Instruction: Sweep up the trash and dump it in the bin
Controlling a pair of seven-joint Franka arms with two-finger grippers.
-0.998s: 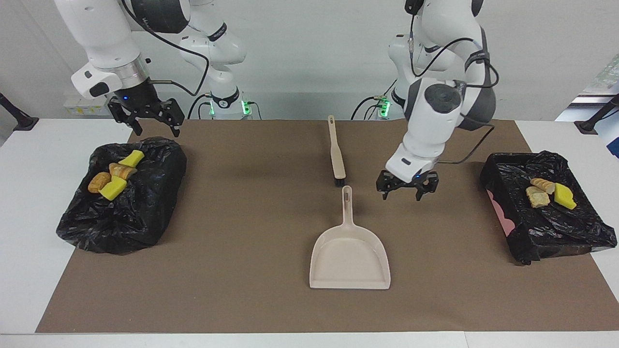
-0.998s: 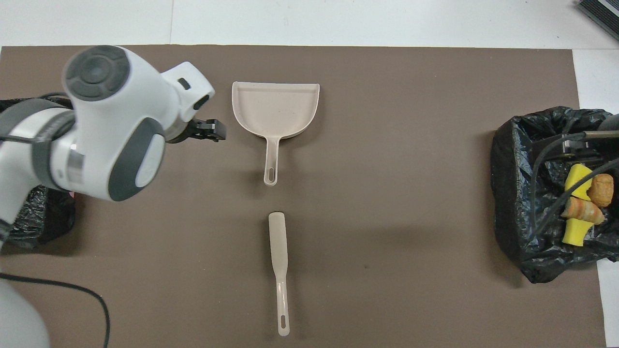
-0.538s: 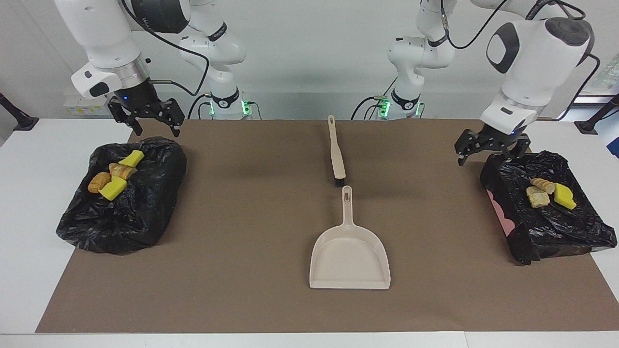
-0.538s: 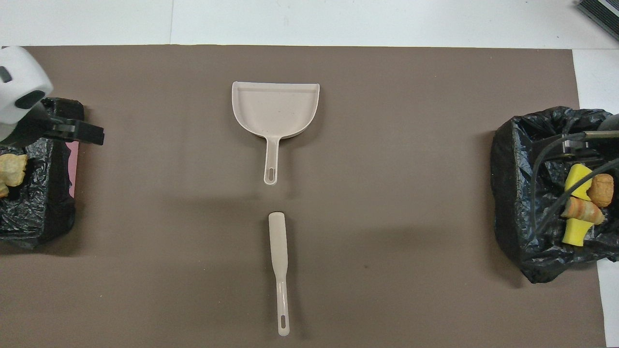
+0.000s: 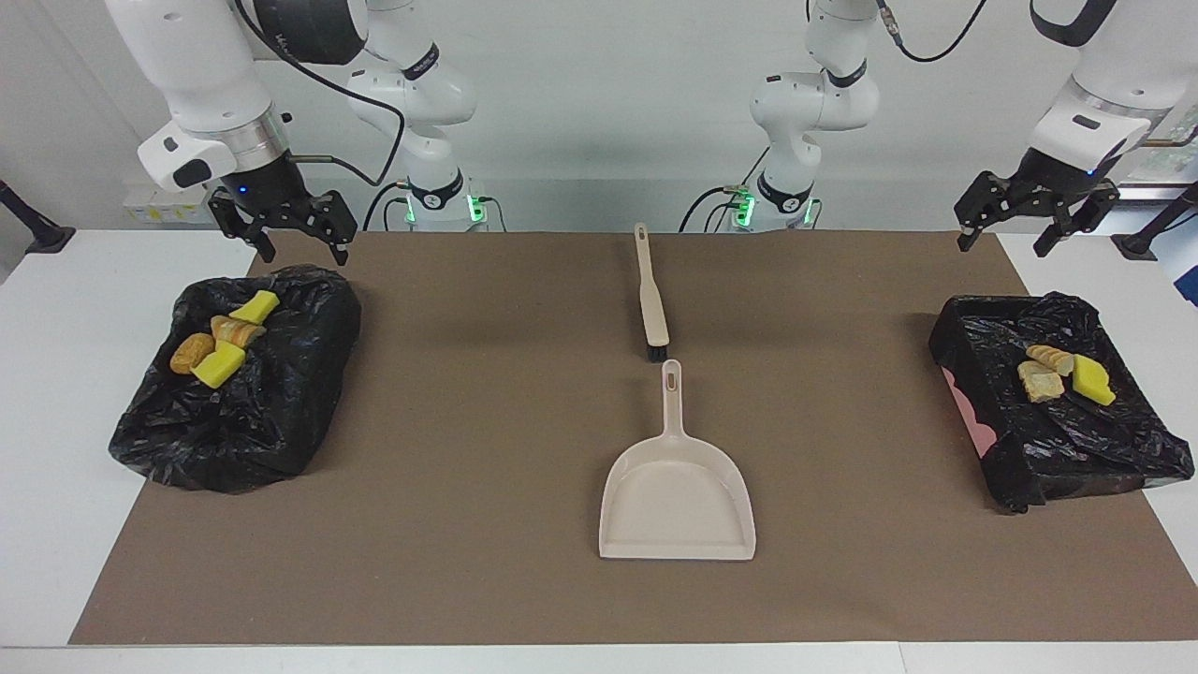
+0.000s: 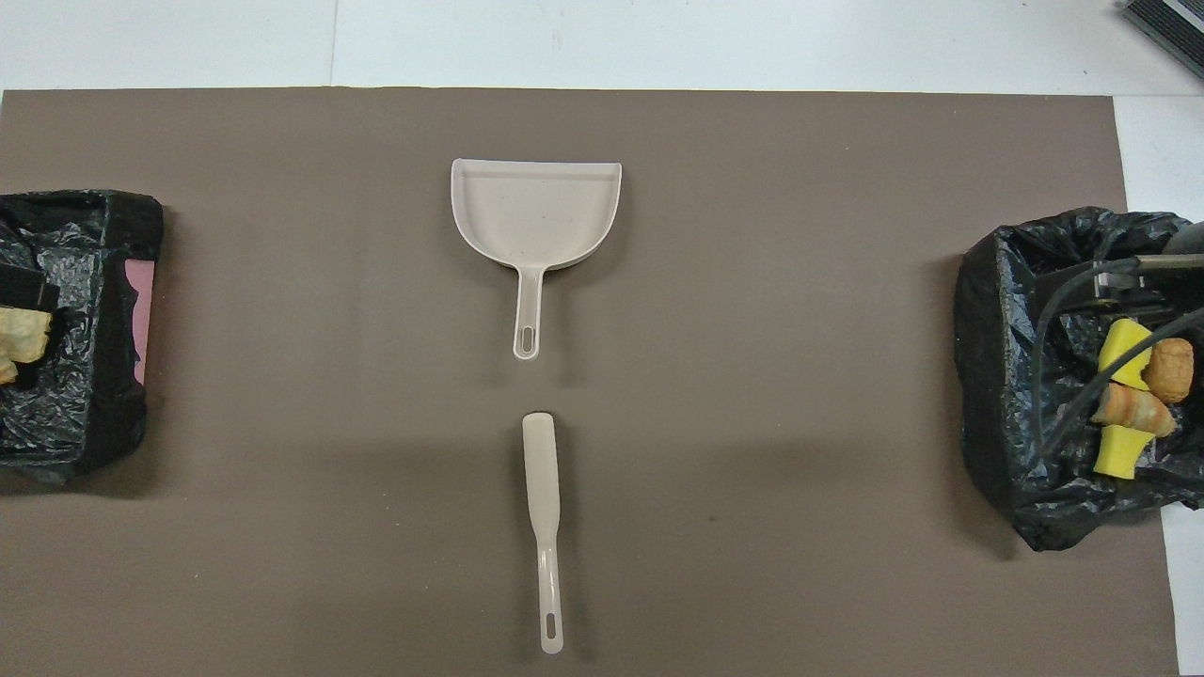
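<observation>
The trash lies in two black-bagged bins. Yellow scraps and brown lumps point(image 5: 220, 339) point(image 6: 1133, 406) sit in the bin point(image 5: 243, 431) point(image 6: 997, 376) at the right arm's end. More pieces point(image 5: 1062, 376) point(image 6: 21, 331) rest in the bin point(image 5: 1058, 459) point(image 6: 103, 329) at the left arm's end. My right gripper point(image 5: 304, 253) hangs open and empty over its bin. High over the table's left-arm end, my left gripper point(image 5: 1001, 245) is open and empty, above its bin.
A beige dustpan point(image 5: 676, 505) point(image 6: 536, 212) lies mid-mat, its handle pointing toward the robots. In line with it, nearer the robots, lies a beige brush point(image 5: 652, 300) point(image 6: 543, 508). A brown mat point(image 5: 468, 421) covers the white table.
My left arm has swung up from beside the dustpan handle to high above its bin. The right arm has stayed still.
</observation>
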